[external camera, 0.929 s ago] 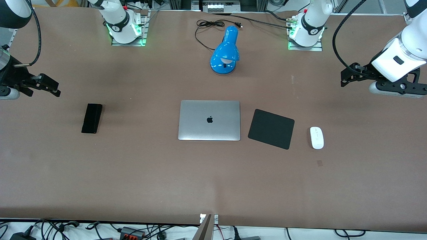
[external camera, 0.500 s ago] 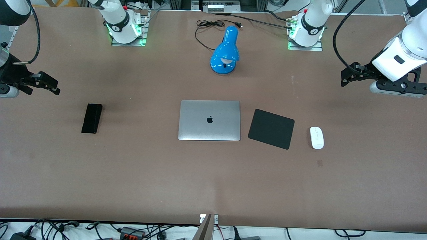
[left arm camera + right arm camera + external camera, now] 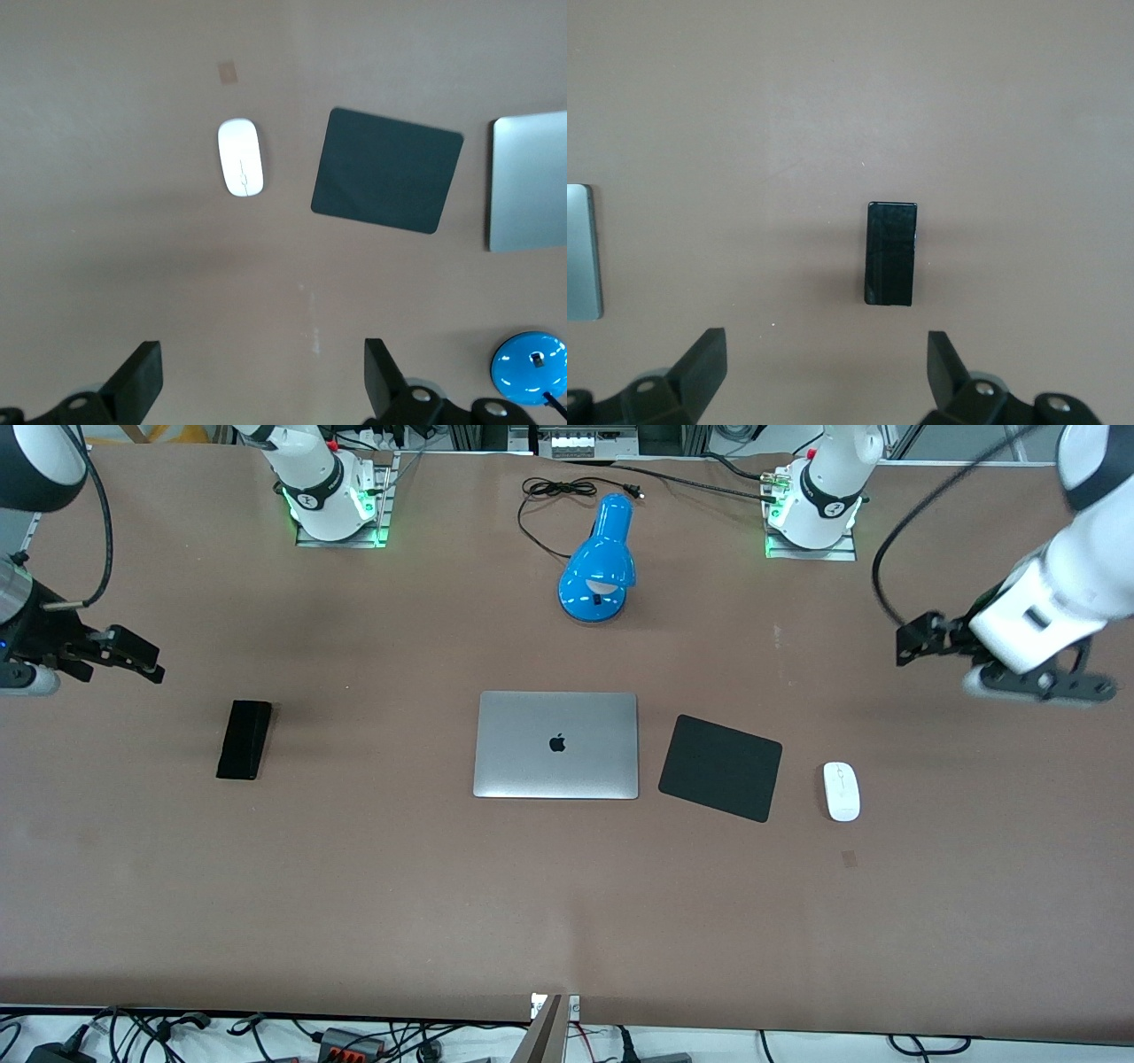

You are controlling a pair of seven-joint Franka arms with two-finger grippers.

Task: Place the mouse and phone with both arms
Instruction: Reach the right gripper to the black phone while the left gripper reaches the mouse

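The white mouse (image 3: 841, 791) lies on the brown table beside the black pad, toward the left arm's end; it also shows in the left wrist view (image 3: 241, 170). The black phone (image 3: 244, 740) lies toward the right arm's end; it also shows in the right wrist view (image 3: 890, 253). My left gripper (image 3: 917, 642) is open and empty, up over the table between its base and the mouse; it also shows in the left wrist view (image 3: 262, 381). My right gripper (image 3: 133, 660) is open and empty over the table near the phone; it also shows in the right wrist view (image 3: 826, 372).
A closed silver laptop (image 3: 556, 745) lies mid-table with a black square pad (image 3: 720, 767) beside it. A blue desk lamp (image 3: 599, 562) with its black cord lies near the arms' bases. A small tape mark (image 3: 849, 857) sits nearer the camera than the mouse.
My left gripper has moved a little lower and toward the mouse. My right gripper has barely shifted. The mouse and phone have not moved.
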